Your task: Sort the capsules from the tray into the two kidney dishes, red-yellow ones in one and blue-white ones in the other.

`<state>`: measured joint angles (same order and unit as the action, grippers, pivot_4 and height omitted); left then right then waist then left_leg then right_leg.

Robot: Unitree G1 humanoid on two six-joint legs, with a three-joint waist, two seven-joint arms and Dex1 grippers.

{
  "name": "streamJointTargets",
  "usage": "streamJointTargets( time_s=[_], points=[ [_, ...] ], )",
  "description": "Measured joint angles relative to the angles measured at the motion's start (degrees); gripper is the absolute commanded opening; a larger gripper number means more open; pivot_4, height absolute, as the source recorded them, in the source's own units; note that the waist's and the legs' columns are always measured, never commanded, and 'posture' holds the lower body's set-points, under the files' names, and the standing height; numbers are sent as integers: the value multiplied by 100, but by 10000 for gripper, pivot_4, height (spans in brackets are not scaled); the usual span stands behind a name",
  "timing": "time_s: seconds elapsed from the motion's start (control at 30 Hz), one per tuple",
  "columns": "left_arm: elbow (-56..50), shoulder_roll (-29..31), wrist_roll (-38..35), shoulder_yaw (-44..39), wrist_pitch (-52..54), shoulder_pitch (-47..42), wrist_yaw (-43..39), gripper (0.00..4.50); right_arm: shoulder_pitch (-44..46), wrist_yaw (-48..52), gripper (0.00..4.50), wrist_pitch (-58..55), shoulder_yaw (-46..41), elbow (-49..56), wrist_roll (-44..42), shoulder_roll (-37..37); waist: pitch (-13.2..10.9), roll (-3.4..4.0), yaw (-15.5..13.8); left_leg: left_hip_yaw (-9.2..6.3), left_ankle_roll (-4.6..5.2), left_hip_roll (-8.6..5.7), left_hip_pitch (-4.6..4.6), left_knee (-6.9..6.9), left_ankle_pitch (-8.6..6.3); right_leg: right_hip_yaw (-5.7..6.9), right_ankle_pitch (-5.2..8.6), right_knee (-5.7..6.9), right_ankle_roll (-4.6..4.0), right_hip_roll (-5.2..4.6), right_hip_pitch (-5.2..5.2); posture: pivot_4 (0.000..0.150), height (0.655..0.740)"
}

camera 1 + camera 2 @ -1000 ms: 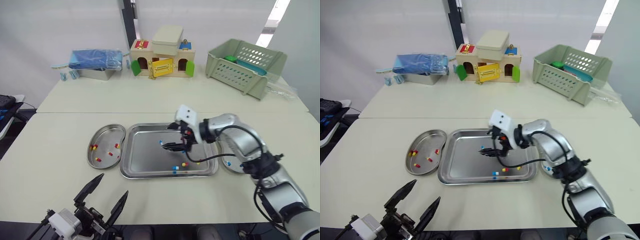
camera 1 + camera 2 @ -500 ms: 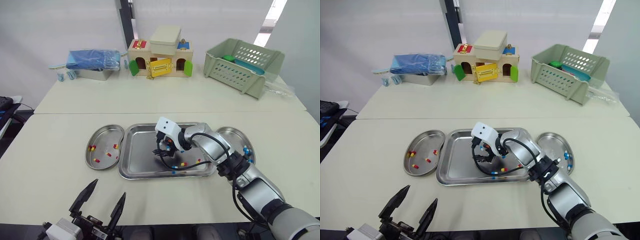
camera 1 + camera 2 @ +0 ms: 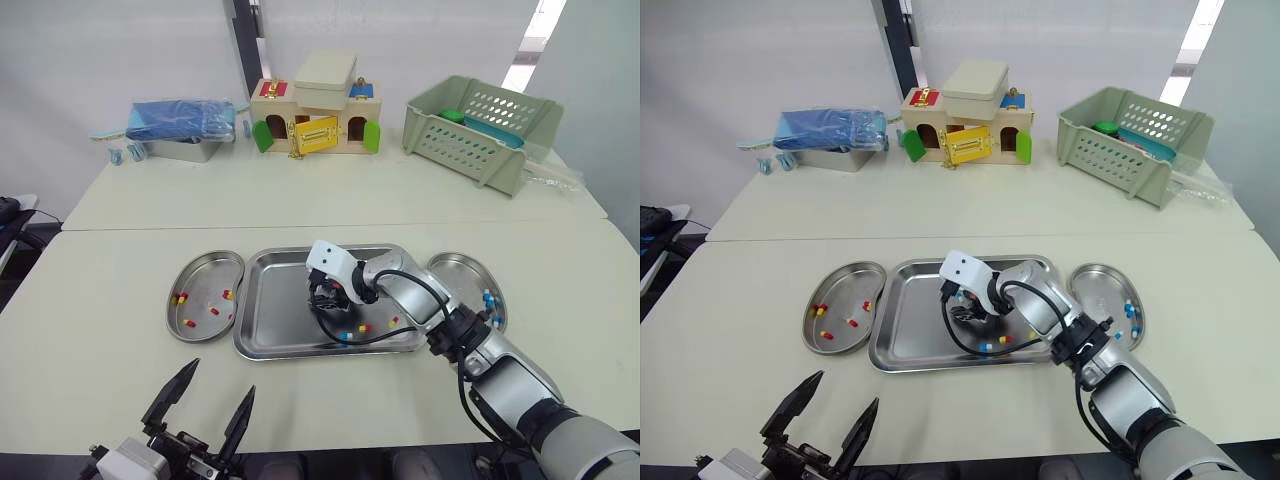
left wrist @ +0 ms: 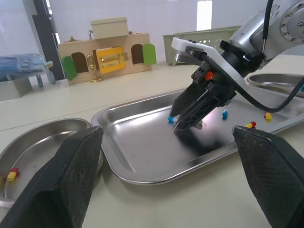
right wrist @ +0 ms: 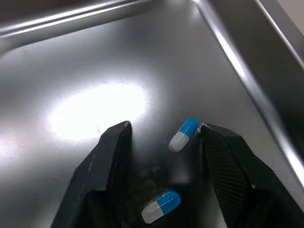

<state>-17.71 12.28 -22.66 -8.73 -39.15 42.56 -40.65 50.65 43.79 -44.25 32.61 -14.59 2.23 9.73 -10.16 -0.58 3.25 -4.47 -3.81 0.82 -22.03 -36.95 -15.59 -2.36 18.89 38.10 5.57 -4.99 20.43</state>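
Right gripper point(image 5: 164, 130): you are holding it low over the middle of the steel tray point(image 3: 275, 310), tips pointing down at the tray floor. Its two black fingers point(image 5: 111, 156) are standing apart and are gripping nothing. One blue-white capsule point(image 5: 184, 133) is lying on the tray floor in the gap between them, just beside one finger. Whether it is touching that finger cannot be told. A second blue-white capsule point(image 5: 161, 205) is lying further back between the fingers, nearer the wrist.

Left gripper point(image 3: 220, 378): you are keeping it low at the near edge of the table, well apart from the tray. Its fingers are spread wide and are carrying nothing.

Tray contents: a few loose capsules are sitting near the front rim, among them a blue-white one point(image 3: 347, 335) and a red-yellow one point(image 3: 362, 327).

Left kidney dish point(image 3: 205, 257): it is lying just beside the tray's left edge and is holding red-yellow capsules point(image 3: 182, 297).

Right kidney dish point(image 3: 455, 280): it is lying just beside the tray's right edge and is holding blue-white capsules point(image 3: 487, 297).
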Motion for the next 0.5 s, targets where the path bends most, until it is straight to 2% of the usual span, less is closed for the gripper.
streamJointTargets(
  time_s=[0.27,0.5],
  points=[
    [8,38,0,46,-2,1,3,45000,0,10,32,14,-16,-19,15,-15,0,0,0,0,0,0,0,0,0,0,0,0,0,0,0,1500,7400],
    [25,110,-1,46,-3,10,4,45000,-2,37,32,8,-28,-19,7,-15,0,0,0,0,0,0,0,0,0,0,0,0,0,0,0,1500,7400]
  ],
)
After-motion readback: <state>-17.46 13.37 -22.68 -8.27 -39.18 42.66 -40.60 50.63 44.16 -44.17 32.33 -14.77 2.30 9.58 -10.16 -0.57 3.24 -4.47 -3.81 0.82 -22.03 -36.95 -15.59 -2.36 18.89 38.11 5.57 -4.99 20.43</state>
